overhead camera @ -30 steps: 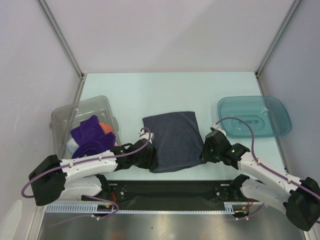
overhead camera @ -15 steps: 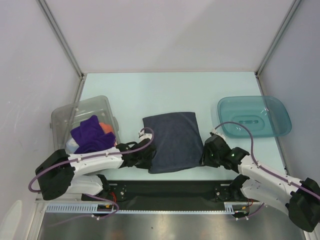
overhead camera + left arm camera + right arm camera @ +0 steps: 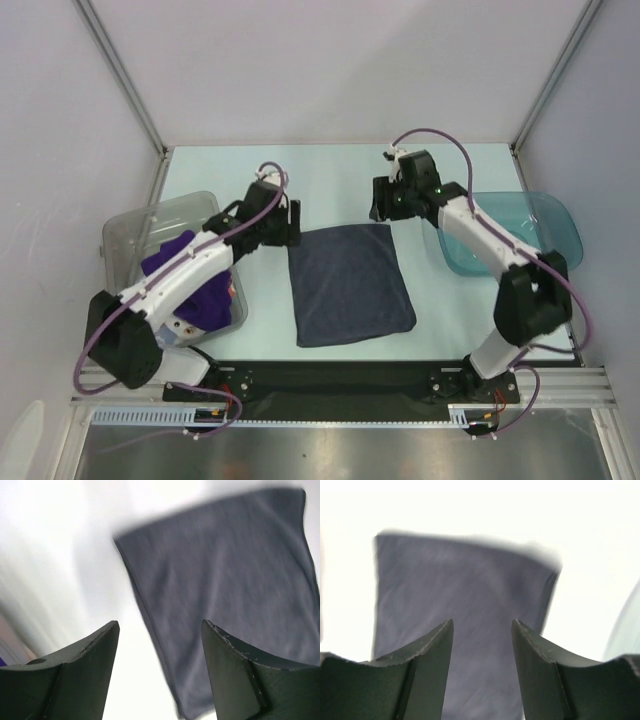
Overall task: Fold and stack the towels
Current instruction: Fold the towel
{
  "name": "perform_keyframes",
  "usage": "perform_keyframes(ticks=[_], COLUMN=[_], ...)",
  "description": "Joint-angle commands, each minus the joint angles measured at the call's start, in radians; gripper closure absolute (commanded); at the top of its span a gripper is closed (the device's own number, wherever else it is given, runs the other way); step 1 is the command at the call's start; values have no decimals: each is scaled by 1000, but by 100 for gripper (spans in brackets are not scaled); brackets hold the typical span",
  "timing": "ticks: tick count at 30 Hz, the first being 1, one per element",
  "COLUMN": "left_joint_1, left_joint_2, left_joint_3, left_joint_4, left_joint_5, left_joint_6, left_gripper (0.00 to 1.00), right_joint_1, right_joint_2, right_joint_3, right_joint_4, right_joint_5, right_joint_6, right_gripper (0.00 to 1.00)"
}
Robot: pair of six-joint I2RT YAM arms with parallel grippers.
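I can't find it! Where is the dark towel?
In the top view the dark towel lies mid-table, between the clear bin on the left and the teal tray on the right.

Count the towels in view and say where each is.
At least 3: a dark navy towel lies flat on the table at centre; a purple towel and a white patterned one sit in the clear bin. Others may be hidden under them.

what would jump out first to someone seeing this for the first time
A dark navy-grey towel lies flat mid-table, with the left tool and right tool open and empty by its far corners. A purple towel is heaped in the clear bin at left; a teal tray sits at right.
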Motion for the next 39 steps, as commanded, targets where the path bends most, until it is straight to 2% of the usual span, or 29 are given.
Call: perform_keyframes(ticks=[1,6,11,16,21,24,25,26,31,33,35,37,39], left_joint_1=[118,198,222,242,271,278,281,282,296,296,296,296,296], left_joint_2=[116,316,508,580,644,655,657,666,700,710,724,735,741], left_joint_3=[103,278,363,392,423,430,433,437,466,463,470,479,481], left_joint_4=[81,39,9,26,2,-9,-12,-14,-41,-38,-41,-46,-44], left_joint_5=[145,277,325,331,324,311,304,301,345,353,359,362,371], left_joint_6=[228,352,415,435,448,489,506,518,538,547,557,566,573], left_gripper=[27,30,33,33,33,33,33,33,33,33,33,34,34], right_joint_1=[-88,-145,-189,-209,-227,-240,-250,-257,-272,-277,-278,-278,-278], right_joint_2=[160,353,499,629,703,731,737,742,751,754,752,751,745], right_joint_3=[153,325,438,552,601,606,606,603,604,613,620,626,626], right_joint_4=[-80,-157,-259,-352,-392,-392,-389,-382,-361,-362,-362,-365,-369], right_joint_5=[-157,-246,-288,-372,-397,-408,-418,-428,-428,-435,-438,-429,-434], right_joint_6=[-234,-421,-550,-680,-719,-727,-727,-730,-728,-730,-730,-728,-736], right_gripper=[44,39,41,42,42,49,55,65,88,91,84,64,59])
